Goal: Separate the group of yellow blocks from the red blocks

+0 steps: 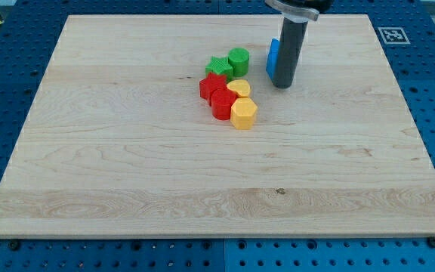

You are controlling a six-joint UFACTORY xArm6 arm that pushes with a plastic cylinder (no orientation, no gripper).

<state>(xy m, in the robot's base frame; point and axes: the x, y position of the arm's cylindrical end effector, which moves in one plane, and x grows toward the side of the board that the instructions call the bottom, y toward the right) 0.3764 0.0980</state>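
Yellow hexagon block (244, 113) nearest the front edge, touching red blocks (217, 94). My tip (282, 84), a bare rod holding nothing, sits toward the back-right, yellows on its near side.

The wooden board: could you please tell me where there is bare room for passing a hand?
Bare: the view's left half and everything below the yellow hexagon. Crowded: upper middle, where red blocks, yellow heart and green blocks touch, with my tip beside the blue block.
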